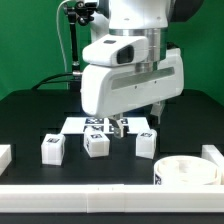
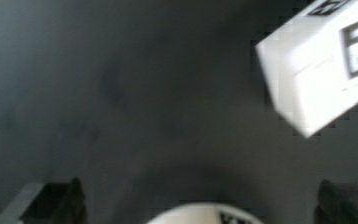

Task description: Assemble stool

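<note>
I'm hovering my gripper (image 1: pixel 113 126), fingers spread wide and empty, near the leg block at the exterior view's right, thinking I should centre it before descending.

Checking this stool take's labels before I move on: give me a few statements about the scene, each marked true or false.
1. Three leg blocks stand on the table, apart from one another. True.
2. The seat disc lies at the exterior view's left. False: it lies at the front of the exterior view's right.
3. The gripper is shut on a leg block. False: its fingers stand wide apart and clamp nothing.
4. The marker board lies behind the leg blocks. True.
</note>
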You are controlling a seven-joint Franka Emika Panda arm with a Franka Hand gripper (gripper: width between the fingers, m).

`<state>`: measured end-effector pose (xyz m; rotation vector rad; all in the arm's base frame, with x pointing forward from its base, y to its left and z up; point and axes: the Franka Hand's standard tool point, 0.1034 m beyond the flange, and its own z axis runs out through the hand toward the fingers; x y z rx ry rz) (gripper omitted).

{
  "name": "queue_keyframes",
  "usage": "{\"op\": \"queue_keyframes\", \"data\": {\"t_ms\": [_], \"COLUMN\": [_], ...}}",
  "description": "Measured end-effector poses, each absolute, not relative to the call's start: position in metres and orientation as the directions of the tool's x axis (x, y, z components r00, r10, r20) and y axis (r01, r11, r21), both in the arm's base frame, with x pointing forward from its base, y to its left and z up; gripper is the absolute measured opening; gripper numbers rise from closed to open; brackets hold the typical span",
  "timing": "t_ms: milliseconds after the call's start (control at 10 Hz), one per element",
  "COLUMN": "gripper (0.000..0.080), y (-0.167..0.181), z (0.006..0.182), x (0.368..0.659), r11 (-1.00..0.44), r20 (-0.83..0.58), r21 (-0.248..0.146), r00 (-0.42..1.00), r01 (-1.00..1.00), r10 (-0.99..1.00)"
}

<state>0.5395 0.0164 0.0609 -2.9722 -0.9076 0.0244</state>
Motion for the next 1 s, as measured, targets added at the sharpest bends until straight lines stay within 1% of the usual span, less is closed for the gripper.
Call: {"op": "queue_keyframes", "data": {"t_ms": [100, 200, 500, 600, 700, 800, 1000], "gripper": [0.0649, 0.0649, 0.0649, 0.0649, 0.0649, 0.0649, 0.0649], "y": [0.017, 0.019, 0.023, 0.021, 0.021, 0.026, 0.029], "z": [0.061, 0.061, 0.060, 0.057, 0.054, 0.052, 0.051], "x": [0.540, 0.540, 0.540, 0.535, 0.530, 0.527, 0.527], "r11": [-0.851, -0.898, -0.971, -0.994, -0.992, -0.977, -0.960], "r20": [-0.007, -0.007, -0.014, -0.031, -0.063, -0.090, -0.100], "r21": [-0.039, -0.046, -0.062, -0.070, -0.072, -0.064, -0.075], "r00": [0.851, 0.898, 0.972, 0.996, 0.994, 0.976, 0.960], "r01": [0.524, 0.438, 0.233, 0.085, -0.099, -0.203, -0.269], "r10": [0.525, 0.439, 0.234, 0.087, -0.094, -0.197, -0.261]}}
